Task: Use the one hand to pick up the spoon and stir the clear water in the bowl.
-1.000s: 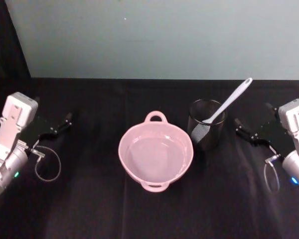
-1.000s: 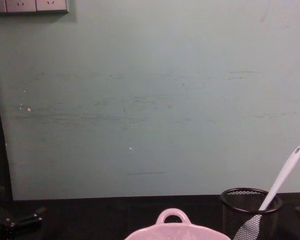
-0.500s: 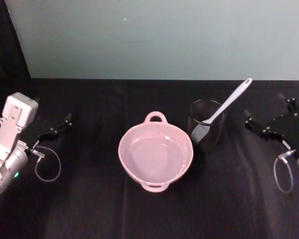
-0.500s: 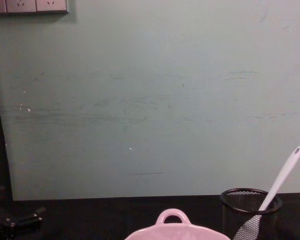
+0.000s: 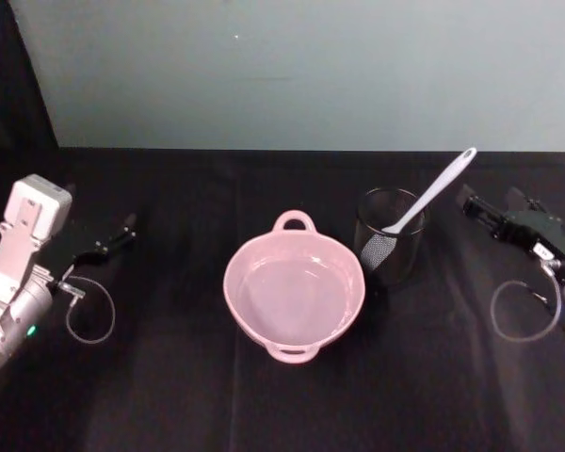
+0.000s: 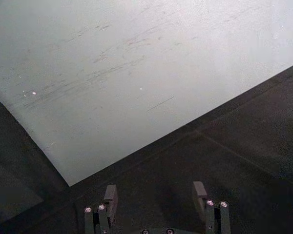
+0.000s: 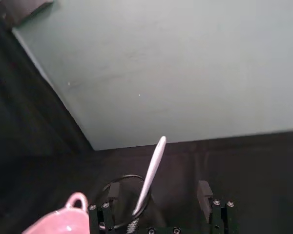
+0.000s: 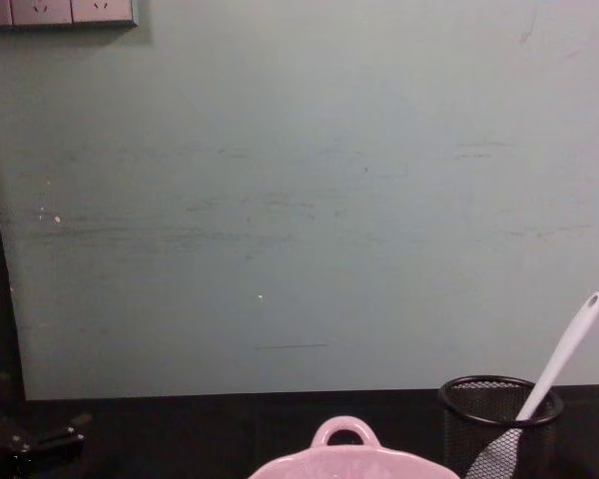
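The pale spoon [image 5: 435, 191] stands tilted in a black mesh cup [image 5: 392, 254], its handle end leaning up to the right. The pink bowl [image 5: 234, 282] holds clear water at the table's middle, just left of the cup. My right gripper [image 5: 491, 201] hovers open a little to the right of the spoon's handle, apart from it. In the right wrist view the spoon [image 7: 153, 170] and the cup [image 7: 118, 187] lie ahead between the open fingers [image 7: 203, 191], with the bowl [image 7: 63, 222] beside them. My left gripper [image 5: 122, 232] rests open at the far left.
A black cloth [image 5: 169, 395] covers the table and a pale green wall [image 8: 299, 200] stands close behind it. Grey cable loops hang by each wrist [image 5: 89, 320]. In the chest view the spoon [image 8: 566, 349] rises from the cup [image 8: 499, 424] to the right of the bowl's loop handle [image 8: 344, 432].
My right gripper has swung back and up from the table's right side, now pointing toward the spoon's handle. Left arm, bowl, cup and spoon have not moved.
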